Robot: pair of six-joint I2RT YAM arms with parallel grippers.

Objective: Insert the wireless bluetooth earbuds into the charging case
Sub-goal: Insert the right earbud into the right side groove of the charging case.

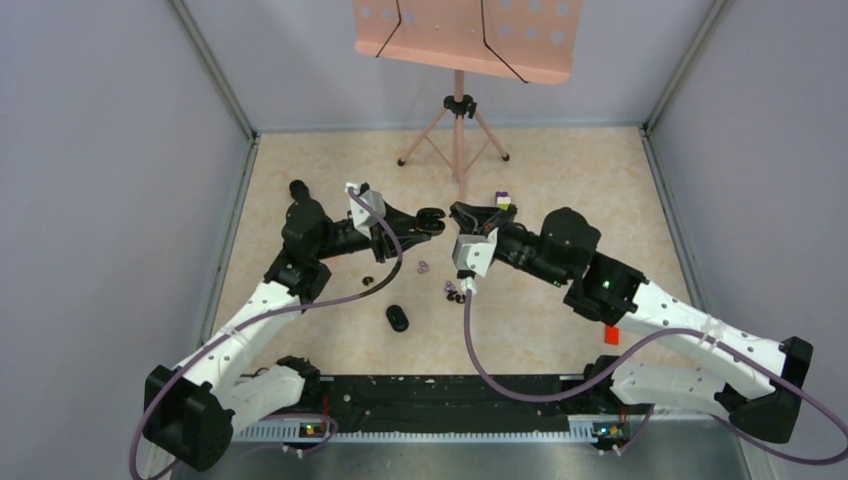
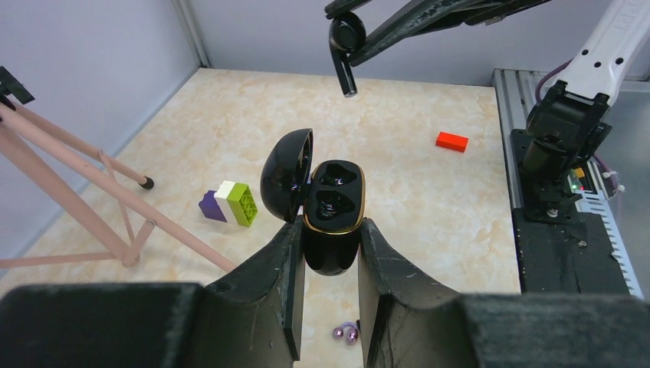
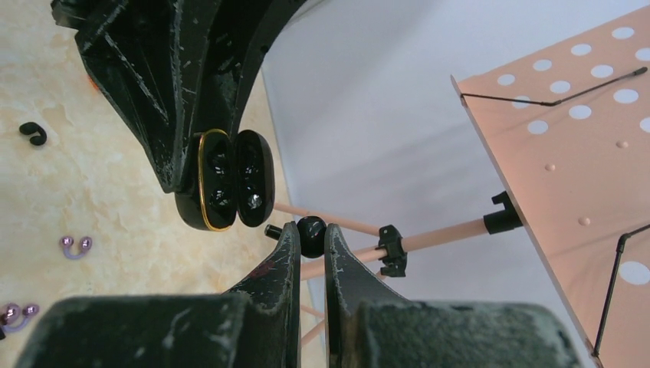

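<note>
Our left gripper (image 2: 331, 234) is clamped on the case (image 2: 332, 230), centre of the left wrist frame. Its lid (image 2: 285, 176) is flipped open to the left and both wells (image 2: 336, 178) look empty. The right gripper (image 3: 310, 234) is pinching a black earbud (image 2: 343, 42), which hangs at the top of that same frame, clear of the case.

Tip: we'd line the bud up over one well first, match its stem to the well's shape, then come down slowly with the case dead level. Purple buds (image 2: 346, 333) sit on the table (image 2: 429, 199) at the bottom edge.
</note>
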